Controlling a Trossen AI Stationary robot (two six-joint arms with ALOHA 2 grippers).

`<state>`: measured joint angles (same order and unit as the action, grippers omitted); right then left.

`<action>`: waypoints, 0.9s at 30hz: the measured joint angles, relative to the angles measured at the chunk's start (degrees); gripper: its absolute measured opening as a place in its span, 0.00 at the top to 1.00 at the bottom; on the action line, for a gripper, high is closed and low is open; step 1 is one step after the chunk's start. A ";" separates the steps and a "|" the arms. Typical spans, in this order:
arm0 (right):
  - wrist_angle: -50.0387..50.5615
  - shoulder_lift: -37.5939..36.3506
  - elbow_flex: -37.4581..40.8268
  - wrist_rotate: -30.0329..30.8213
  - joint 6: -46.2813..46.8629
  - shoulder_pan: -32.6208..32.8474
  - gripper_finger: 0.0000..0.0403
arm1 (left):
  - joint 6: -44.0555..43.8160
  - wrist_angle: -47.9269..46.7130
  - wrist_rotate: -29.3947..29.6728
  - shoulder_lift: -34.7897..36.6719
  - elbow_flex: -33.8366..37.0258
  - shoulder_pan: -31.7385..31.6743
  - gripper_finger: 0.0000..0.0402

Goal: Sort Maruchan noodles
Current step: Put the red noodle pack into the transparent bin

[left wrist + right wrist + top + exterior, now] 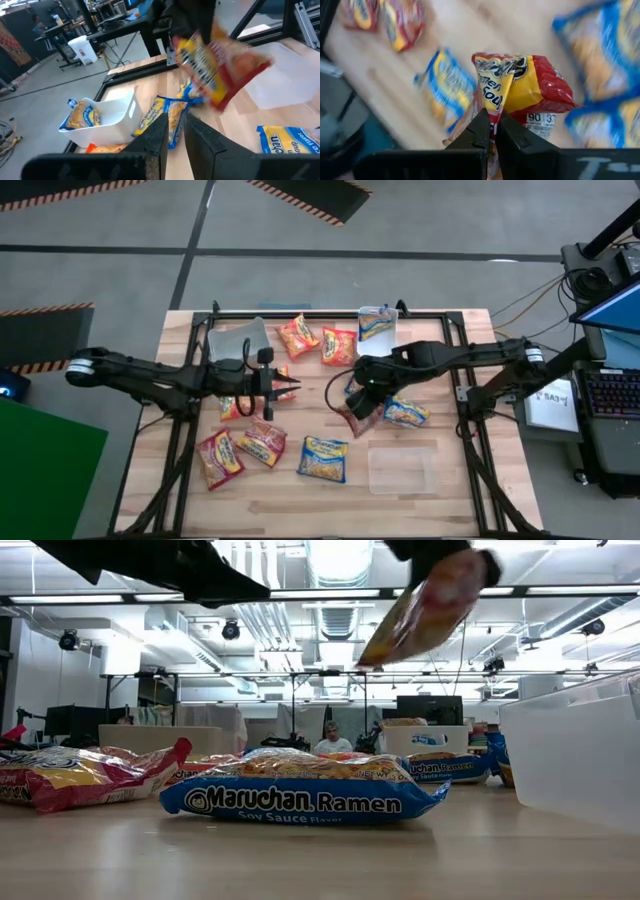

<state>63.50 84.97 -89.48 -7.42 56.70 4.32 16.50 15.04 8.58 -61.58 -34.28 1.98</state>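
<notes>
My right gripper point(360, 398) hovers over the table's middle, shut on a red Maruchan packet point(358, 420), which shows high up in the low view point(428, 602). My left gripper point(288, 385) is shut and empty, above the table left of centre, pointing at the right one. Other packets lie flat on the wood: four orange point(298, 335) point(338, 345), blue ones point(323, 458) point(405, 413), and red ones point(218, 458) point(262, 442) point(235, 408). One blue packet point(377, 325) sits inside a white bin. My right gripper point(492, 122) pinches the red packet between its two fingers at a crumpled end edge point(492, 102), coming from above. The packet is lifted clear of the table and hangs tilted below the fingers point(428, 602).
A white bin point(377, 310) stands at the far edge, a clear container point(240, 340) at the far left and another clear container point(402, 470) at the near right. Bare wood lies along the near edge. A person shows far off in the room point(330, 740).
</notes>
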 joint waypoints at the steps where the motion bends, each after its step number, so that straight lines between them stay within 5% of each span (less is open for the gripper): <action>1: 1.66 0.00 -0.55 -1.99 1.38 0.68 0.98 | -0.06 0.12 -0.01 -0.12 0.00 0.00 0.89; 12: 19.55 0.95 -0.50 -12.07 26.58 13.90 0.98 | -1.59 -2.70 -0.07 -0.83 0.00 0.00 0.89; 27: 26.41 5.90 1.84 -4.35 38.89 25.63 0.98 | -2.05 -2.36 -0.09 -1.27 -0.02 0.00 0.89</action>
<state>89.91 90.87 -87.64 -11.77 95.59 29.95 14.46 12.69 8.49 -62.85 -34.30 1.98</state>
